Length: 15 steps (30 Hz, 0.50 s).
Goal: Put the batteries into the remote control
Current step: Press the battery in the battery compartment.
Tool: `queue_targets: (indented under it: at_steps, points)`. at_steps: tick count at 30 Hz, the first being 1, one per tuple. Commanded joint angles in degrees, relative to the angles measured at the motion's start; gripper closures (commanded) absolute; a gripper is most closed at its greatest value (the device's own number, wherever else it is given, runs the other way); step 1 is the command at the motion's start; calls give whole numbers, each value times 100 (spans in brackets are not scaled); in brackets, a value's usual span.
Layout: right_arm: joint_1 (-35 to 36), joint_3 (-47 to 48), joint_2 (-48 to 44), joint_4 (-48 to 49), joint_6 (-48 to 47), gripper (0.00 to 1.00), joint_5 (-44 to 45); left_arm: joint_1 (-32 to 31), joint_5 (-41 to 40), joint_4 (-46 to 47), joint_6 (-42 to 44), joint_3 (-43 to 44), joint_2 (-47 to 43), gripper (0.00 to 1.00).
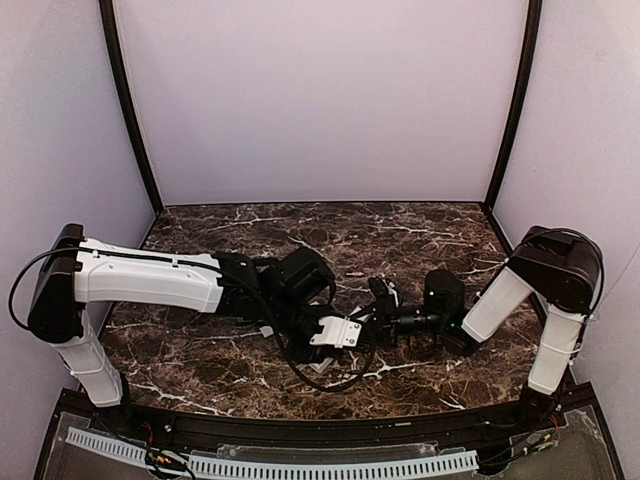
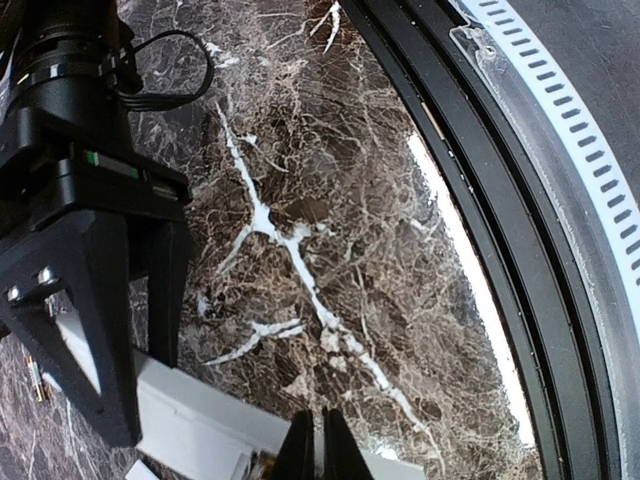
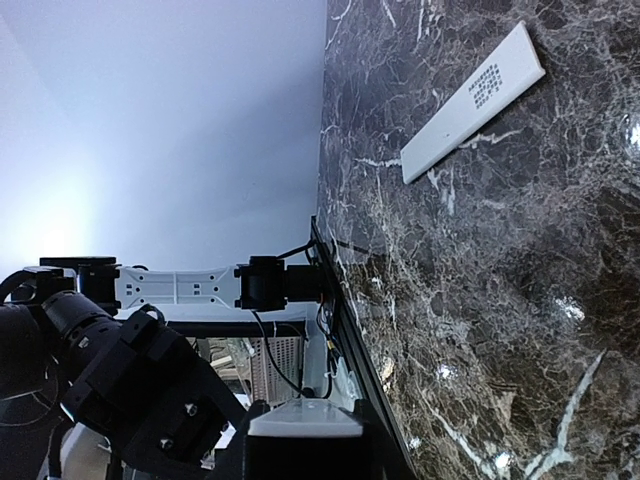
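The remote control (image 2: 195, 415) is a white bar held above the marble table. My right gripper (image 2: 150, 400) is shut on it; its grey-white end (image 3: 305, 418) shows between my right fingers (image 3: 225, 440). My left gripper (image 2: 321, 450) is over the remote's edge with its jaws together; only a thin slit shows between them and nothing is in it. A brassy bit (image 2: 262, 462), perhaps a battery end, sits at the remote beside the left fingers. A small battery-like thing (image 2: 38, 378) lies on the table. From above, both grippers (image 1: 330, 345) (image 1: 385, 318) meet mid-table.
A thin flat white strip (image 3: 470, 95) with a patch of dots lies apart on the marble table (image 1: 250, 235). The table's black front rail (image 2: 520, 260) and a perforated white cable strip (image 2: 590, 150) run close by. Grey walls close in the back and sides.
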Motion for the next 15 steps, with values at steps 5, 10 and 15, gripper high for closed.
queue_targets:
  at_steps: [5,10,15]
  points:
    - [65,-16,-105,2725,-74,100,-286,-6,-181,-208,-44,-224,-158,93]
    - [-5,-187,-54,2649,-335,100,-180,-5,-233,286,-273,-435,-784,80]
    - [-31,-197,-161,2476,-657,100,-270,-5,-493,1478,-719,-1169,-1833,59]
